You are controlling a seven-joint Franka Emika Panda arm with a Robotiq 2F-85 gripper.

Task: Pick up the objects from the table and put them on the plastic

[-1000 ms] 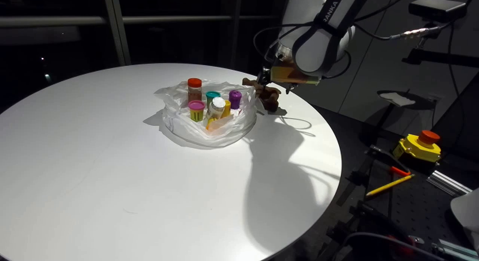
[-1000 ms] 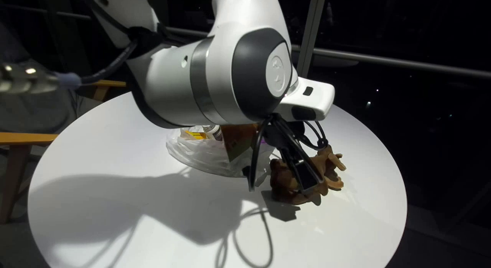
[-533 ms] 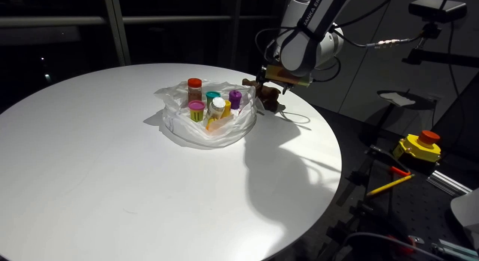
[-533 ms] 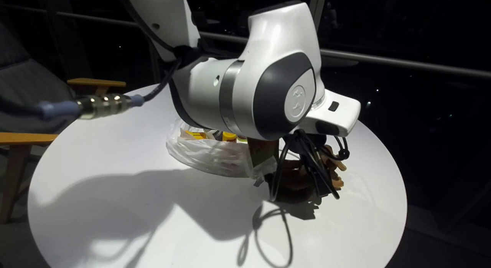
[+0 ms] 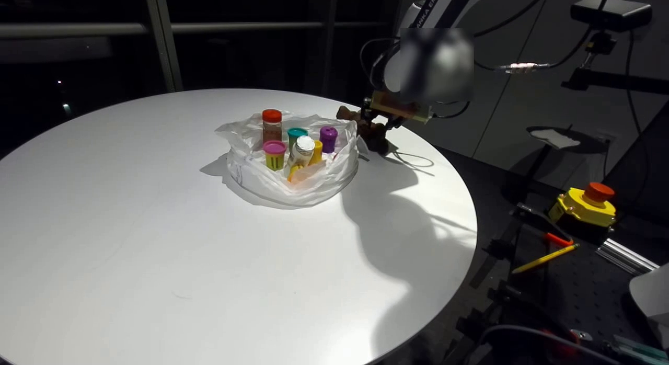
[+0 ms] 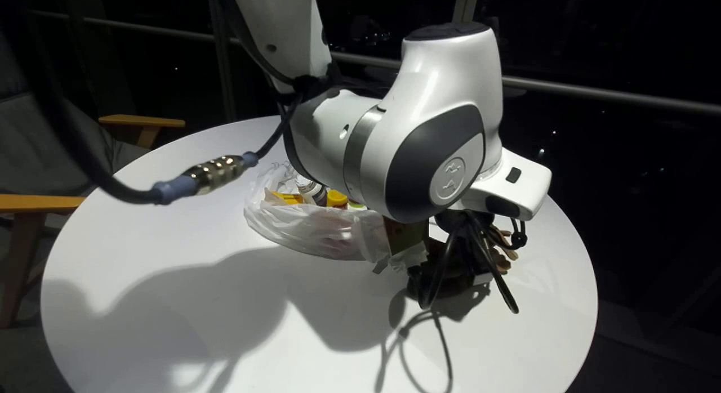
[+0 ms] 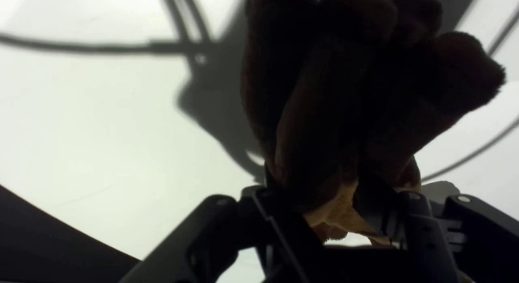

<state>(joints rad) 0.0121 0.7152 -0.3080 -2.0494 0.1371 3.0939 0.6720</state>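
The toy (image 7: 336,88) is brown plush with stubby, rounded limbs and a tan patch. It lies on the smooth, round white counter (image 5: 183,239), just right of the bag (image 5: 251,178) in both exterior views; the bag is thin, crumpled plastic holding several small jars (image 5: 272,126) and pots. In the wrist view the jaws stand part-way apart with the toy between them; whether they grip it, I can't say.
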